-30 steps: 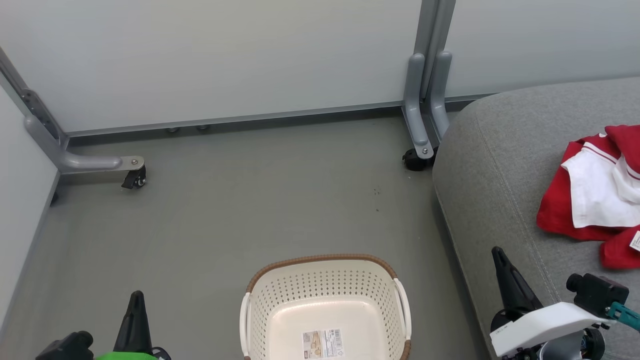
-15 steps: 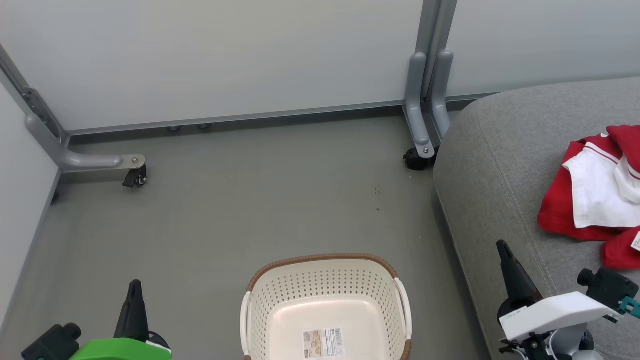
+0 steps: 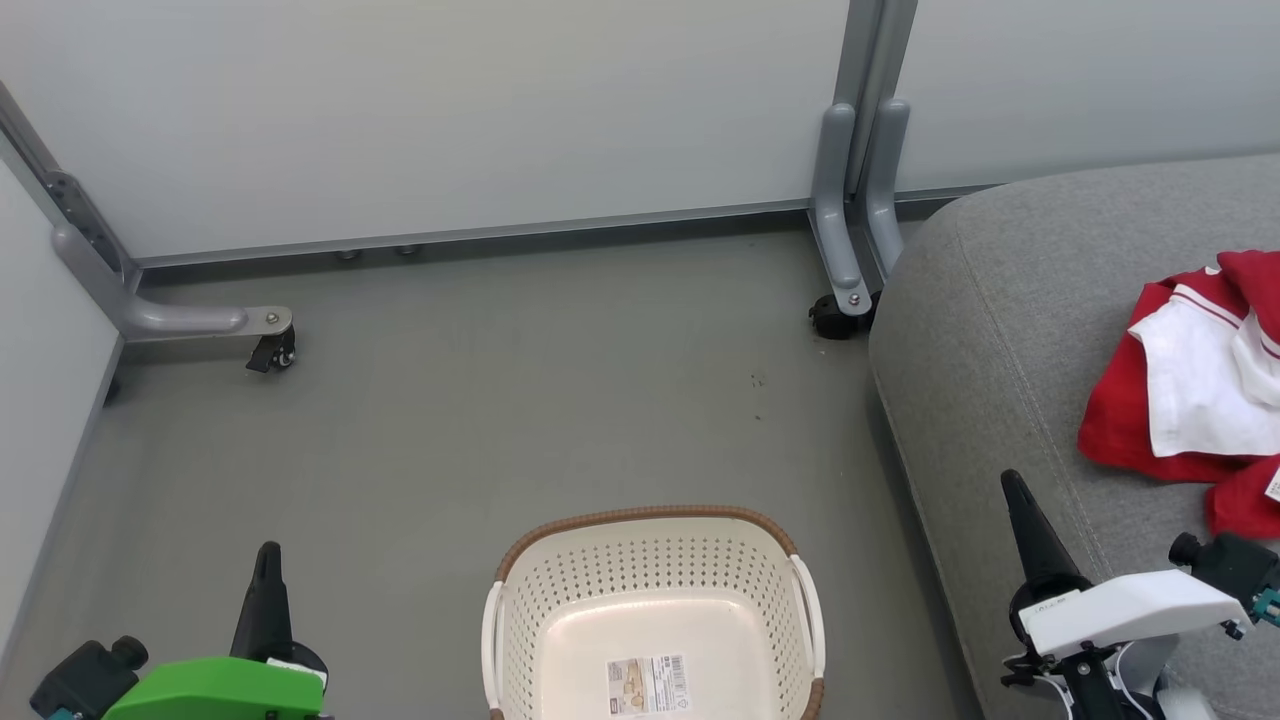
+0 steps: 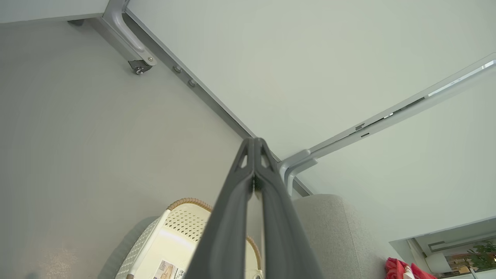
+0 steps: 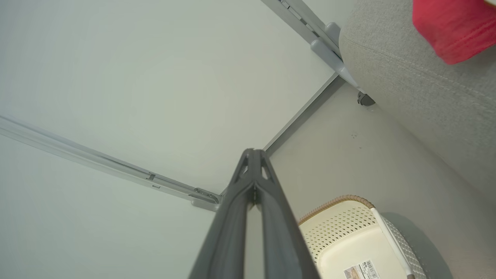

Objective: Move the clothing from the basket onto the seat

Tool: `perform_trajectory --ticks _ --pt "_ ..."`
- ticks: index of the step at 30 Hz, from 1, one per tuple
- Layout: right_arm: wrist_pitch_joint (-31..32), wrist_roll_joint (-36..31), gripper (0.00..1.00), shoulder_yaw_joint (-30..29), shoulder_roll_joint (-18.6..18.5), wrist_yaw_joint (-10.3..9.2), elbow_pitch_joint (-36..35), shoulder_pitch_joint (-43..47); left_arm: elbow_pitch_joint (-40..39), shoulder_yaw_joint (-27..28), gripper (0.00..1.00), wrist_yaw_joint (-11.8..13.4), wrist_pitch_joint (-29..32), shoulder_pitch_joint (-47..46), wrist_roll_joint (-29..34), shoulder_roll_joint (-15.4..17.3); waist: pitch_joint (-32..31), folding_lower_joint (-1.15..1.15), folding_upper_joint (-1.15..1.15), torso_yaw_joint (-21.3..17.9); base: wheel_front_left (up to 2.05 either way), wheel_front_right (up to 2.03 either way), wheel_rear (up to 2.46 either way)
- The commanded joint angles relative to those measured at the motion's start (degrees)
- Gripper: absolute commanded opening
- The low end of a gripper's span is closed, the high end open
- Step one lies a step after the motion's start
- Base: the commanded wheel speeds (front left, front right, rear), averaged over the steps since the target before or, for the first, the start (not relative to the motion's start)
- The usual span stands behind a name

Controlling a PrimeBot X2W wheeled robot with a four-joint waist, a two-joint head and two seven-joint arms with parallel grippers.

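You have the clothing lying in a red-and-white heap on the seat, at about 3 o'clock in the head view and running off the right edge. The basket stands on the floor at 6 o'clock, near the seat's side but apart from it, its pale bottom showing with a label stuck on it. Your left gripper is at 7 o'clock, over the floor and well left of the basket, fingers pressed together with nothing between them. Your right gripper is at 4 o'clock over the seat's near edge, near the clothing but not touching it, its fingers likewise closed on nothing; both wrist views show the tips meeting. A caster sits between 2 and 3 o'clock by the seat's far corner.
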Motion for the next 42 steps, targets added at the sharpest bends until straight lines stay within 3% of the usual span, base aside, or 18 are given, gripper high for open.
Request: perform_trajectory --ticks 1,42 --pt "0.2 1.9 0.00 -0.3 -0.5 0.03 -0.1 -1.6 -0.4 0.4 0.00 -0.4 0.3 -1.9 -2.0 0.2 0.0 0.00 0.00 0.0 0.00 0.00 0.00" --pt "2.9 24.4 0.00 -3.0 -0.4 0.03 5.0 -5.8 0.5 1.8 0.00 -1.1 6.1 -6.0 -25.0 -0.2 0.4 0.00 0.00 0.5 0.00 0.00 0.00"
